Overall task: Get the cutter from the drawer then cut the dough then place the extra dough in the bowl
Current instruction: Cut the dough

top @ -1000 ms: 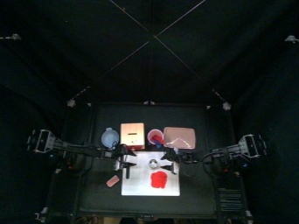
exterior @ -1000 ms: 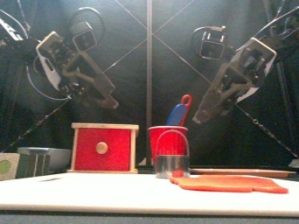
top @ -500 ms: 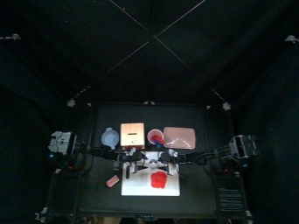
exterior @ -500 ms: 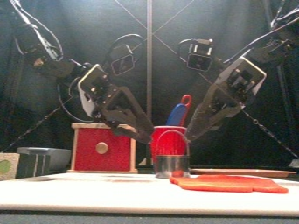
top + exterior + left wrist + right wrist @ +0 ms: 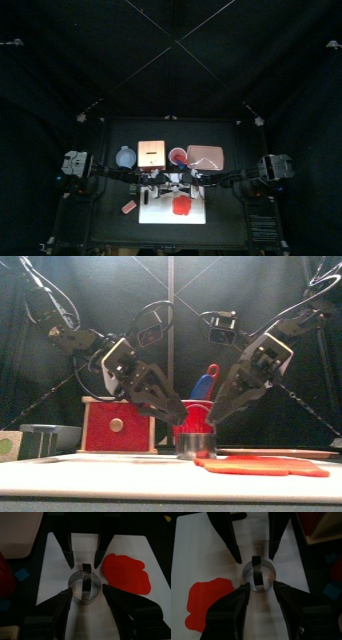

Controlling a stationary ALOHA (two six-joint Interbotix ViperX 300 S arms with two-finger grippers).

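Observation:
The round metal cutter (image 5: 177,187) stands on the white cutting board (image 5: 158,214), with its wire handle upright (image 5: 86,576). The flat red dough (image 5: 181,205) lies on the board just in front of the cutter (image 5: 197,446). Both arms have come down to the cutter from opposite sides. My left gripper (image 5: 87,592) is open, its jaws either side of the cutter. My right gripper (image 5: 259,586) is open too, straddling the cutter (image 5: 258,579) from the other side. Each wrist view shows the other gripper's jaws just beyond the ring. The dough (image 5: 208,604) lies untouched.
Behind the board stand the blue-grey bowl (image 5: 126,157), the wooden box (image 5: 151,153) with its red drawer front (image 5: 120,424), the red cup (image 5: 194,416) with a blue knife, and the pink tray (image 5: 205,155). A small pink piece (image 5: 130,207) lies left of the board.
Both arms have come down from high above the table and closed in toward the middle. Their open grippers now flank the cutter on the board. Cutter and dough have not moved.

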